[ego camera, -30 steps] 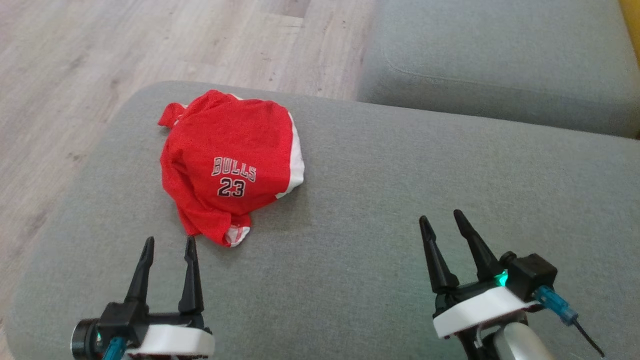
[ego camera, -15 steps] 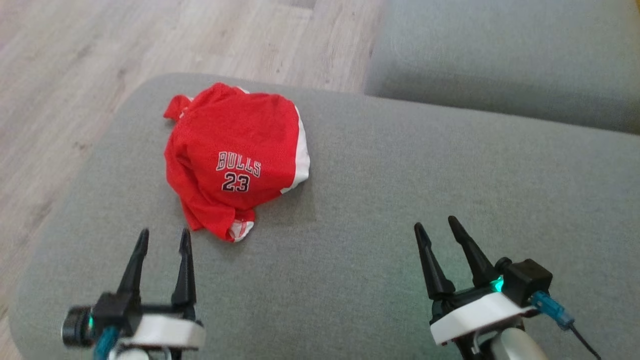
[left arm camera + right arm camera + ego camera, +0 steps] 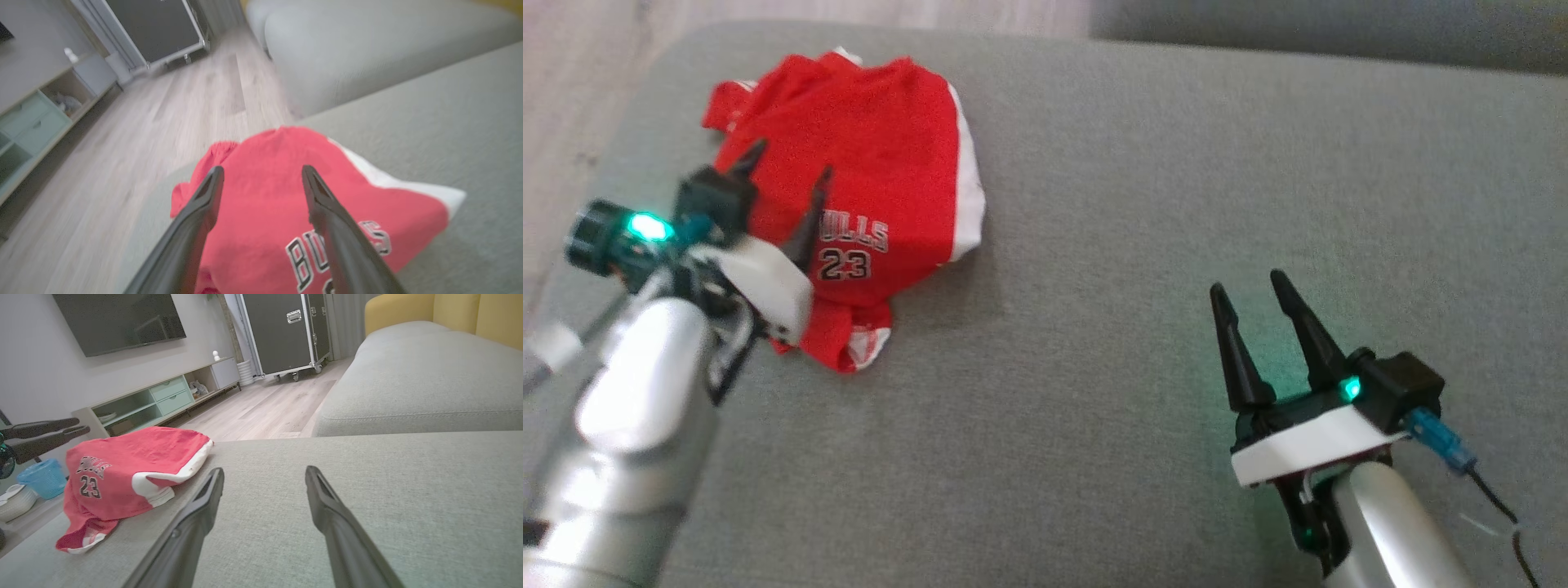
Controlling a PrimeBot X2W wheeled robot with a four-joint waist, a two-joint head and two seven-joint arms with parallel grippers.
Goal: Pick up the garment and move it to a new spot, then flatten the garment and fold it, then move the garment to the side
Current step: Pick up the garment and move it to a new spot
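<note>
Hovering over the crumpled red garment (image 3: 890, 139), our left gripper (image 3: 793, 158) has its fingers spread, gripping nothing. The garment lies near the grey cushion's (image 3: 1135, 204) far left corner. Our right gripper (image 3: 1246, 281), likewise spread, hangs well apart.

The garment (image 3: 882, 155) is matt red cloth, perhaps a fine mesh, though blur hides the weave. The sofa cushion (image 3: 1135, 204) is grey, coarse-woven fabric. The floor (image 3: 135, 134) looks like pale matt wood. The left pincer (image 3: 793, 158) and right pincer (image 3: 1246, 281) are matt black plastic, and the left forearm (image 3: 637, 400) is glossy silver.
</note>
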